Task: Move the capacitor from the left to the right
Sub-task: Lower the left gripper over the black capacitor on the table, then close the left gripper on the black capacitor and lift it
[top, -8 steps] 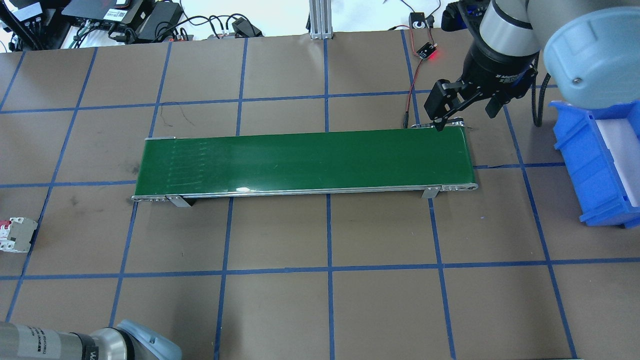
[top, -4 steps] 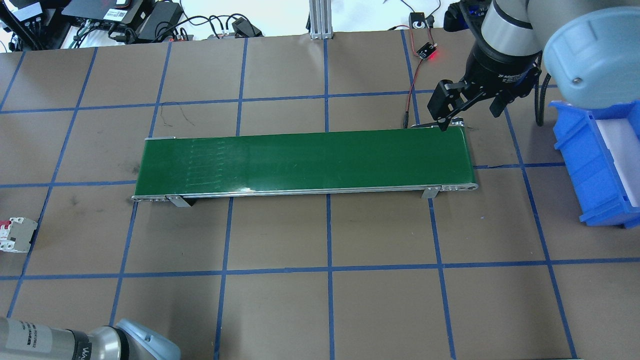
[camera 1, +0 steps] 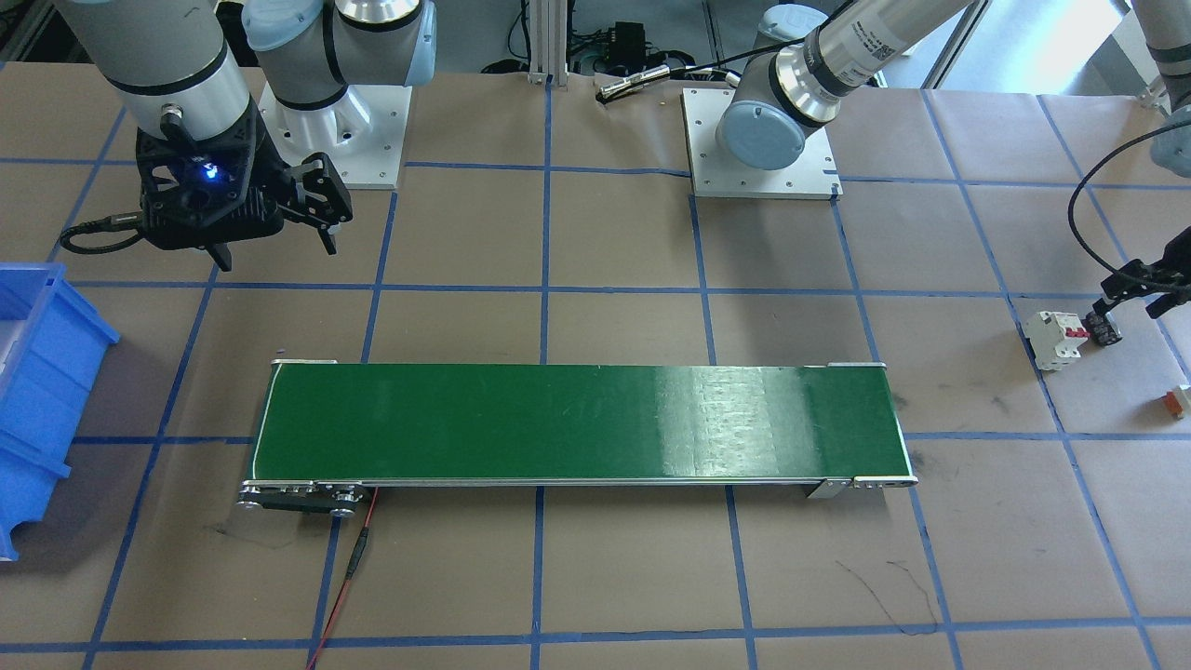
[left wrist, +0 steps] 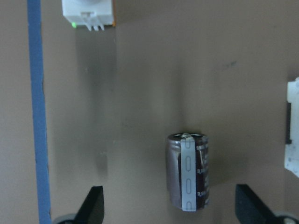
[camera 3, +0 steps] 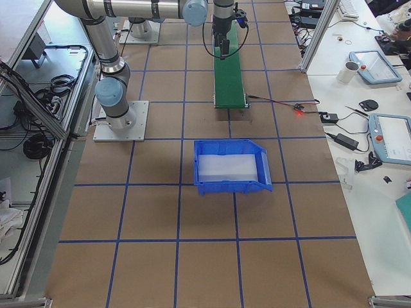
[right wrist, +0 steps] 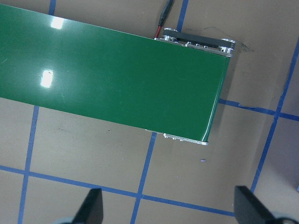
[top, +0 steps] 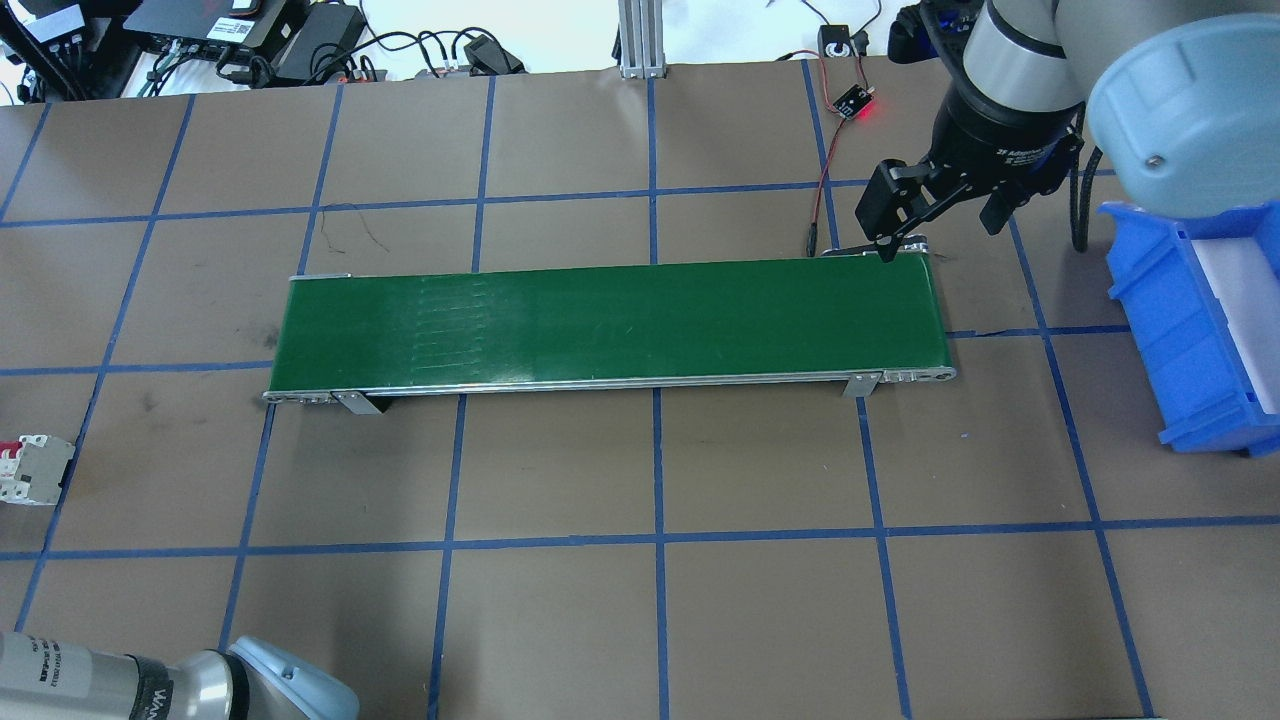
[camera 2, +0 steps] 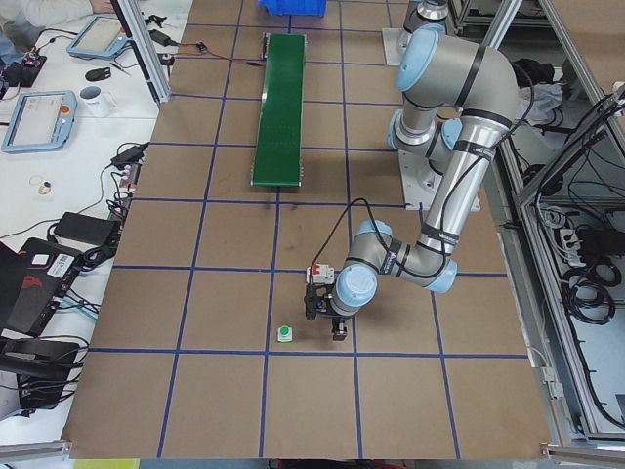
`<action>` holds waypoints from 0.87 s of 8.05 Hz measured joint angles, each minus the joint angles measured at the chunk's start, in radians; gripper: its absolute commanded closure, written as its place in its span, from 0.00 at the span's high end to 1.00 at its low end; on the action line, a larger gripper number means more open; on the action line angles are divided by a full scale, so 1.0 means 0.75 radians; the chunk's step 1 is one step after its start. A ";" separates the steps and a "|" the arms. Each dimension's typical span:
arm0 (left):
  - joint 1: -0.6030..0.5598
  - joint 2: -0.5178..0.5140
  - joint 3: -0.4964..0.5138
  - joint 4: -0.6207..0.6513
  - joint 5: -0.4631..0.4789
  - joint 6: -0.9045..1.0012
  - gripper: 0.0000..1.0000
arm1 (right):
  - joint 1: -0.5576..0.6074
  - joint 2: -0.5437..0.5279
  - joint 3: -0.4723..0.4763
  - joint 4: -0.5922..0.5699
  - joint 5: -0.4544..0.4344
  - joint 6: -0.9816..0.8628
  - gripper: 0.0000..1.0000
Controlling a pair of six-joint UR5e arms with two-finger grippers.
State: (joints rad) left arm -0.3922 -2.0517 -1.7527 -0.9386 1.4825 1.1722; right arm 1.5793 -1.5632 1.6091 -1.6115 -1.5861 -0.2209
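The capacitor (left wrist: 188, 171), a stubby dark cylinder with a pale stripe, lies on the brown table paper between and just ahead of my left gripper's (left wrist: 170, 210) open fingertips. From across the table the capacitor (camera 1: 1104, 328) lies beside the white breaker (camera 1: 1056, 340), just under my left gripper (camera 1: 1140, 290). My right gripper (top: 935, 225) is open and empty, hovering over the far right end of the green conveyor belt (top: 600, 320). It looks down on that belt end (right wrist: 140, 84).
A blue bin (top: 1190, 320) stands right of the belt. A tiny orange-and-white block (left wrist: 88, 14) lies ahead of the capacitor, and the breaker (left wrist: 293, 144) is close on its right. A red-lit sensor board (top: 852, 100) and its wires lie behind the belt.
The faint ridges on the belt have shifted to the right. My right gripper has barely moved. My left arm has moved a little at the lower left.
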 measured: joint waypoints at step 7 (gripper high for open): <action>0.001 -0.040 -0.009 0.025 0.021 -0.039 0.46 | -0.001 0.000 0.000 -0.001 0.000 -0.001 1.00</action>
State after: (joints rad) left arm -0.3917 -2.0814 -1.7591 -0.9197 1.4979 1.1428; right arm 1.5785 -1.5631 1.6092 -1.6123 -1.5861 -0.2215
